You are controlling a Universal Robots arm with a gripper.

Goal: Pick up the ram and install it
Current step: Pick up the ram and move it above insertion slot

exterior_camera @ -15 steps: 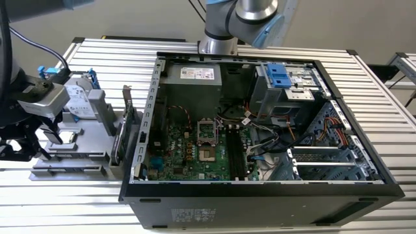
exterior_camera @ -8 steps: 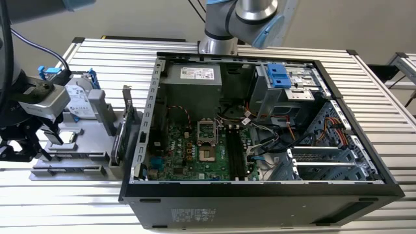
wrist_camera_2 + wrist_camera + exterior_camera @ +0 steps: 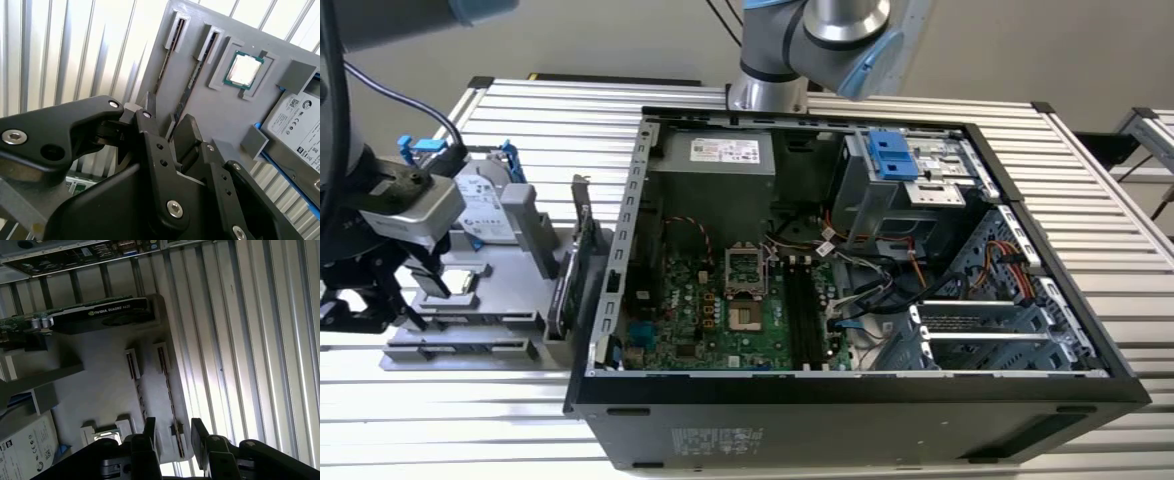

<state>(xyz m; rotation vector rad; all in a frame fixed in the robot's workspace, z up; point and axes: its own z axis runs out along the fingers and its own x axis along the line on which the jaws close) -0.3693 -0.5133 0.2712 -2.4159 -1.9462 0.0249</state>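
Glare bleaches the slatted table (image 3: 260,340); the pincer (image 3: 175,429) sits in shadow.

Gripper (image 3: 174,430) facing downward, both fingers (image 3: 199,427) spread apart

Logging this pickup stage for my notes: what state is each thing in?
Long narrow ram stick: on edge in the grey plastic holder's slot.
Black two-finger gripper: open over the ram stick, not gripping.
Black computer case: side panel off.
Square silver processor chip: flat in its holder recess.
Green graphics card: upright in the holder.
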